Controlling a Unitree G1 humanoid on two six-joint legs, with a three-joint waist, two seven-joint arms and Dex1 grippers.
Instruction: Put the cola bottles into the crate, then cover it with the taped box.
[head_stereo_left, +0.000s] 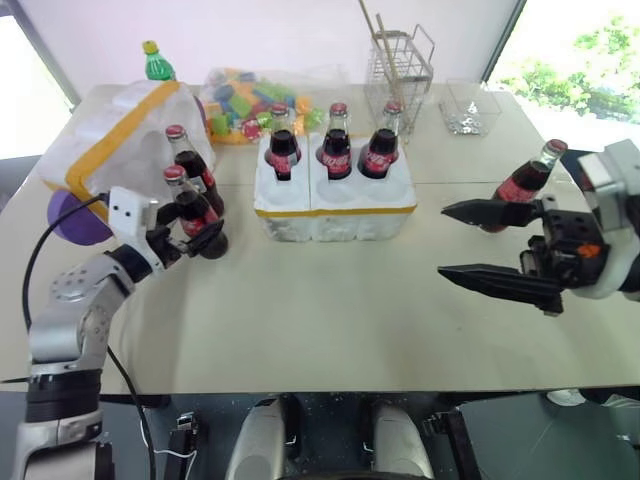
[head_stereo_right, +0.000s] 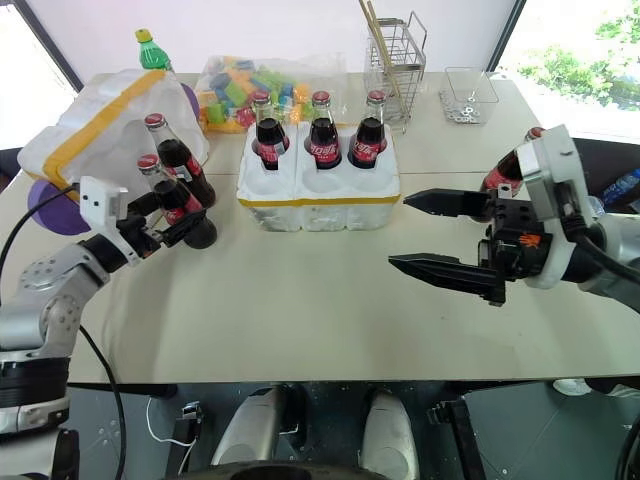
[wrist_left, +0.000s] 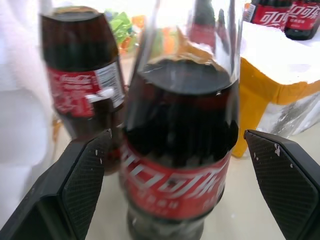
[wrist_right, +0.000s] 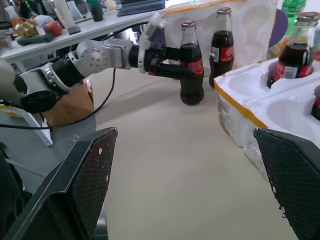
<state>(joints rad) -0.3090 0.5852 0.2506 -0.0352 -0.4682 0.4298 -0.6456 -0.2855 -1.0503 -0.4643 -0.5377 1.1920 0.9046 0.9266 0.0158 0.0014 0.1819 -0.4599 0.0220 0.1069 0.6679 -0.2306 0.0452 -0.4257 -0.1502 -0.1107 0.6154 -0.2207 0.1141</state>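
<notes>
The taped box (head_stereo_left: 120, 135) lies tipped at the table's left, clear of the crate (head_stereo_left: 335, 195), whose back wells hold three cola bottles (head_stereo_left: 337, 150) while the front wells stay empty. My left gripper (head_stereo_left: 190, 232) straddles a fourth bottle (head_stereo_left: 192, 212) with jaws spread, positioned for grasp. My right gripper (head_stereo_left: 480, 245) hangs spread and empty near the sixth bottle (head_stereo_left: 522, 182).

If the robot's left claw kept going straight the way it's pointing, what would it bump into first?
Most likely the nearer small glass cola bottle with the red label. It already stands between the open left claw's fingers. A second bottle stands behind it.
</notes>
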